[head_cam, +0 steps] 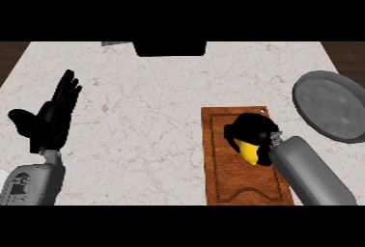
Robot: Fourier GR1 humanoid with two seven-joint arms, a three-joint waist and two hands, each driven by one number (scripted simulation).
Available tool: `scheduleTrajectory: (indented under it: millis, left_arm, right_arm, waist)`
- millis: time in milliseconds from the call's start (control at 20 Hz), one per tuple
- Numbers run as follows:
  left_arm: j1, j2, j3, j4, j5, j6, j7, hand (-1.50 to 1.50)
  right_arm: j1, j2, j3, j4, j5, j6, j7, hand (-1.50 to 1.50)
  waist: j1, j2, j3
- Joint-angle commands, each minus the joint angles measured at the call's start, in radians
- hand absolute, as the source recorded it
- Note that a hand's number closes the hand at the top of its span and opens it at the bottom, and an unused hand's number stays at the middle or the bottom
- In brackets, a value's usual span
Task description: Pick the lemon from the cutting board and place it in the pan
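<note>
Pan (329,106) bare; lemon (249,151) in right hand (254,130)

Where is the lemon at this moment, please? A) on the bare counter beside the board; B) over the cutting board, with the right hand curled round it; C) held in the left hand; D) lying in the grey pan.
B: the lemon shows yellow under the curled fingers of the right hand above the cutting board; the pan holds nothing, and the left hand rests open at the view's left.
</note>
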Motion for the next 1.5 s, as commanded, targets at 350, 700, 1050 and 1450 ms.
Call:
scheduleTrajectory:
  millis: [350,700,1050,1450]
  left_arm:
    - [0.071,0.024,0.032,-0.048,0.017,-0.008,0.006,0.00]
    - [0.037,0.006,0.017,-0.028,0.003,0.003,-0.006,0.00]
    - [-0.062,-0.010,0.003,0.040,-0.008,0.007,0.014,0.00]
    - [-0.006,-0.013,-0.026,-0.069,-0.029,0.010,0.053,0.00]
  right_arm:
    - [0.298,0.240,-0.233,-0.373,-0.021,-0.170,0.620,1.50]
    - [0.434,0.291,-0.196,-0.856,0.023,-0.211,0.765,1.50]
    - [0.352,0.283,-0.419,-1.036,-0.121,-0.131,0.832,1.50]
    - [0.180,0.195,-0.809,-0.795,-0.441,-0.199,0.778,1.50]
  waist:
    - [-0.050,-0.017,0.000]
    - [-0.030,-0.002,0.000]
    - [0.005,0.014,0.001]
    - [0.026,0.015,0.003]
